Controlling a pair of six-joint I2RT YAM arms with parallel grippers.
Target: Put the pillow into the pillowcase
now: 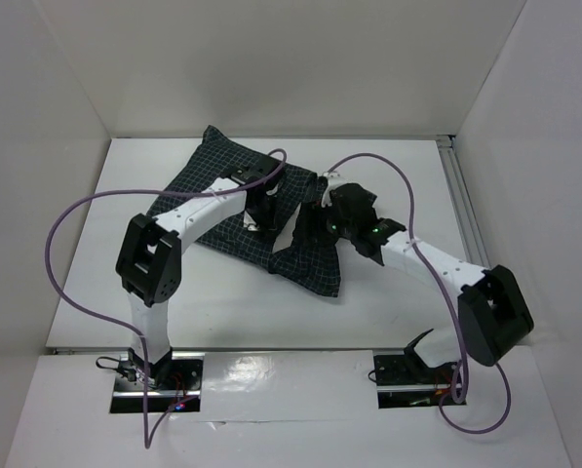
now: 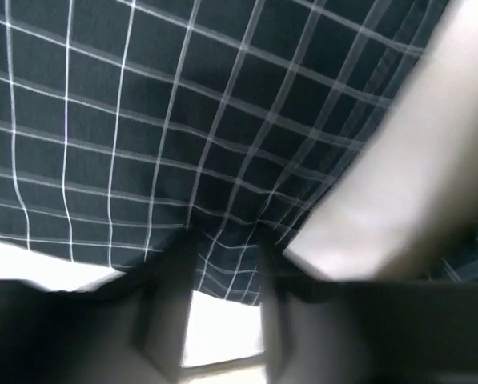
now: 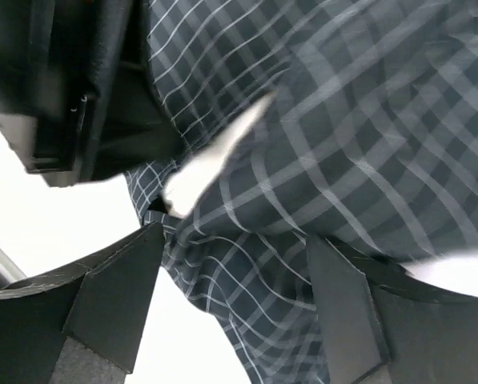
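**Left gripper closing on, right gripper open over the checked pillowcase, mid-table**

Top view: pillowcase (image 1: 217, 161), dark navy with a thin white grid, lies rumpled at the centre of the white table (image 1: 222, 312). One corner points to the upper middle of the frame, and a folded flap hangs toward the lower centre. Both arms reach in from the bottom edge and meet over the cloth. The left gripper (image 1: 263, 213) is on the cloth just left of centre, the right gripper (image 1: 317, 222) just right of centre, close to each other. Purple cables (image 1: 388, 166) loop above each arm.

Left wrist view: checked cloth fills the upper frame. The dark fingers (image 2: 162, 312) at the bottom stand slightly apart, with the cloth edge dipping into the gap and bare table showing through it. They are nearly closed, closing on the cloth. A pale blurred shape (image 2: 415, 160) crosses the right side; cannot tell what it is.

Right wrist view: fingers (image 3: 114, 296) are wide apart at lower left and lower right. Cloth lies loose between them, not clamped. A white strip (image 3: 214, 160) shows against the cloth left of centre.

The pillow cannot be picked out with certainty in any view.
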